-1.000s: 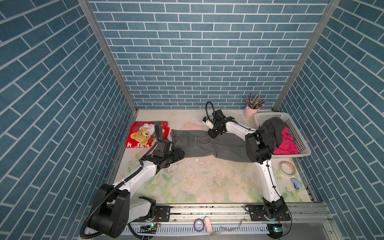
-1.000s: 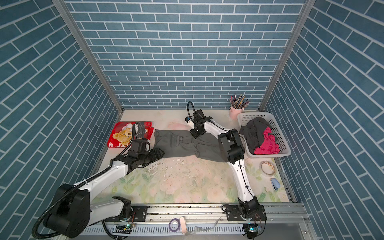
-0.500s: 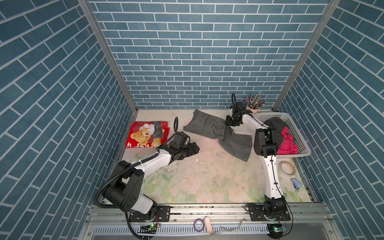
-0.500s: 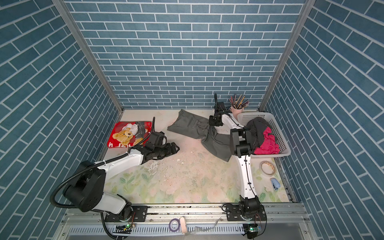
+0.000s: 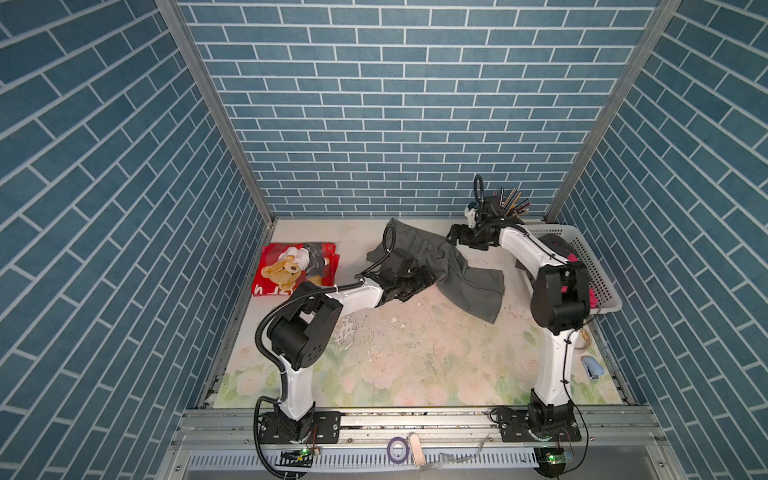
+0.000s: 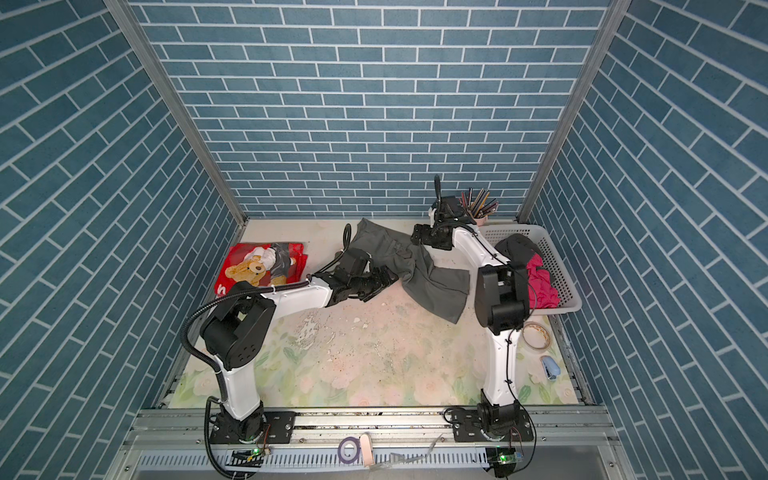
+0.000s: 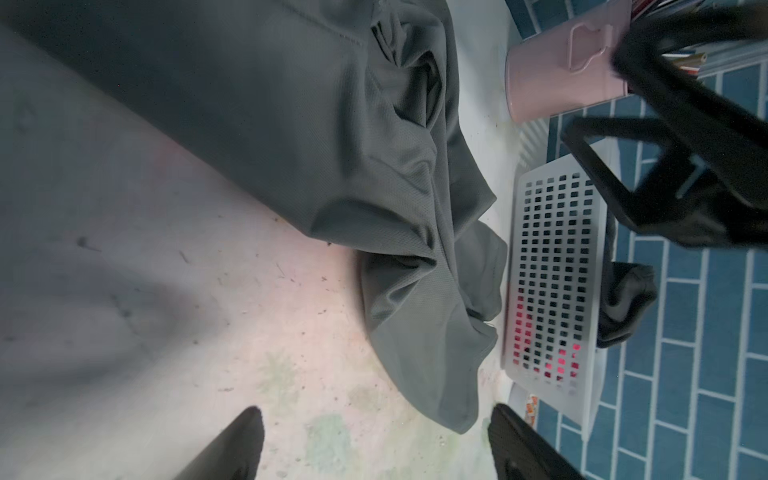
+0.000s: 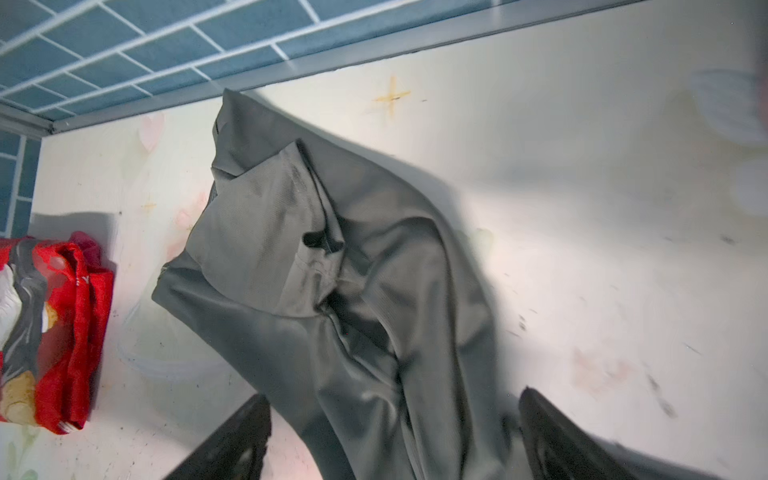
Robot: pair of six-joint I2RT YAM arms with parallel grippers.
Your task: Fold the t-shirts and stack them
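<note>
The plain dark grey t-shirt (image 5: 457,274) (image 6: 419,274) lies crumpled on the table, from the back middle toward the right. My right gripper (image 5: 453,239) (image 6: 417,237) hangs open over its back right part. In the right wrist view the cloth (image 8: 332,291) spreads loose between and beyond my right gripper's (image 8: 392,399) wide fingers. My left gripper (image 5: 419,284) (image 6: 382,286) (image 7: 376,415) is open and empty at the shirt's (image 7: 332,145) front left edge. A folded red t-shirt with a teddy-bear print (image 5: 295,268) (image 6: 259,268) (image 8: 62,332) lies at the left.
A white perforated basket (image 5: 598,266) (image 6: 557,266) (image 7: 552,270) at the right holds a dark t-shirt (image 6: 515,249) and a magenta one (image 6: 540,282). A pink pencil cup (image 6: 478,208) (image 7: 552,75) stands behind it. A tape roll (image 6: 536,334) and a blue stapler (image 6: 550,368) lie at the front right.
My right gripper swung the grey t-shirt to the back right, then opened and let it go. The shirt has dropped in a heap. My left gripper has moved right, up to the shirt.
</note>
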